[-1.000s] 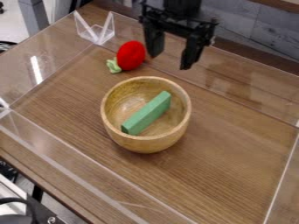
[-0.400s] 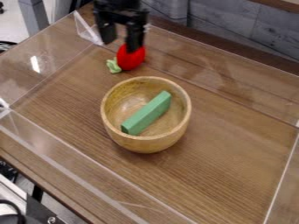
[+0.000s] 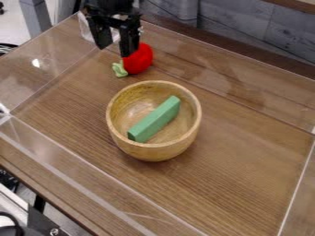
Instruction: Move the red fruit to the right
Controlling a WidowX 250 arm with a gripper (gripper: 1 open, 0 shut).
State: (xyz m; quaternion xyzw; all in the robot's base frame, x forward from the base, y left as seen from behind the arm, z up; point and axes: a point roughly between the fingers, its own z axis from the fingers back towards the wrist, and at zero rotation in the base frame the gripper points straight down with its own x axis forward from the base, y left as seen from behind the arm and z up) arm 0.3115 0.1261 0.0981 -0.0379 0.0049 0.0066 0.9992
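The red fruit (image 3: 138, 58), small and rounded with a light green leafy cap at its lower left, lies on the wooden table behind the bowl. My gripper (image 3: 112, 40) hangs just left of and above it, open, its dark fingers (image 3: 127, 41) pointing down with nothing between them. The right finger stands close to the fruit's upper left side; whether it touches is unclear.
A wooden bowl (image 3: 187, 134) holding a green rectangular block (image 3: 157, 119) sits mid-table in front of the fruit. Clear plastic walls (image 3: 25, 69) enclose the table on the left, front and right. A grey wall lies behind.
The gripper has swept left across the back of the table, from right of the fruit to its upper left, staying open. The fruit has barely moved.
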